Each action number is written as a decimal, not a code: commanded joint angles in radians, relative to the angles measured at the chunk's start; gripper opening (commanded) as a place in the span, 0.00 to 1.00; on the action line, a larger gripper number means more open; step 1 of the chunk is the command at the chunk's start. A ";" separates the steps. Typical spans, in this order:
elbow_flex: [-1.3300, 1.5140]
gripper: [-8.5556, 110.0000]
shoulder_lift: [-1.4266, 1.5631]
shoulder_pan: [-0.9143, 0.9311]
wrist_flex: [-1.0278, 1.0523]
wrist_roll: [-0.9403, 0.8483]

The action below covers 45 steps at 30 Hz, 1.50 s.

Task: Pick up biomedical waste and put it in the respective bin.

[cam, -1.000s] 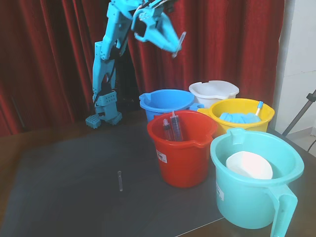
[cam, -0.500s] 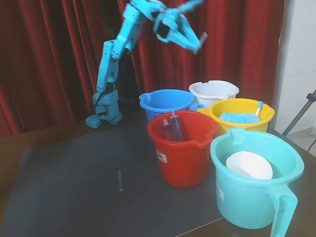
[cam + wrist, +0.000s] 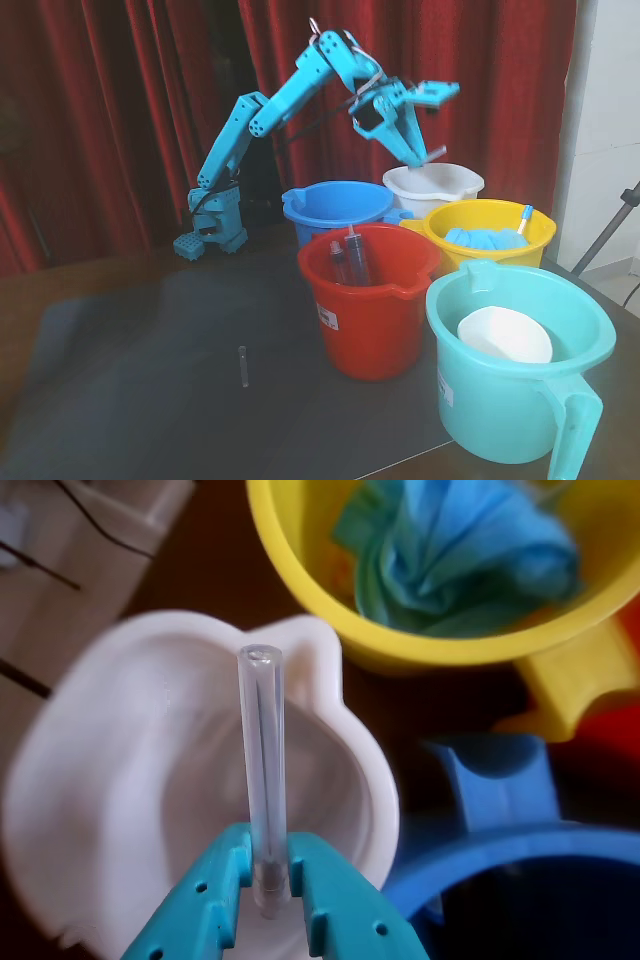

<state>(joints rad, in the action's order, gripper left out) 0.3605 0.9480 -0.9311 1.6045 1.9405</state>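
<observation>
**Tube over the white bucket: release cleanly**

Red curtains (image 3: pixel 120 110) behind, dark table (image 3: pixel 140 370) below, five buckets crowded at the right of the fixed view. Above them, the blue arm reaching out, its gripper (image 3: pixel 268 885) clamped on the lower end of a thin clear plastic tube (image 3: pixel 261 770), seen plainly in the wrist view. Beneath the tube, the white spouted bucket (image 3: pixel 120 810), mouth open and apparently empty; just beside it the yellow bucket (image 3: pixel 300 600) with blue cloth inside and the blue bucket (image 3: pixel 500 870). Nearer the camera, a red bucket (image 3: pixel 370 310) holding syringes and a teal one (image 3: pixel 520 390). On the table, well apart, another small clear tube (image 3: pixel 243 366).

Best done by centring over the white mouth, away from the rim shared with yellow, lowering a little, then opening the jaws fully. Likely risk: tube bouncing off the spout or sticking to one finger.
</observation>
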 commanded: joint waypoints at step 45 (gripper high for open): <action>0.091 0.07 0.693 0.604 0.342 -1.206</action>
<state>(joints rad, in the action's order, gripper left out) 0.3283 1.3913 -0.4878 1.6045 0.9495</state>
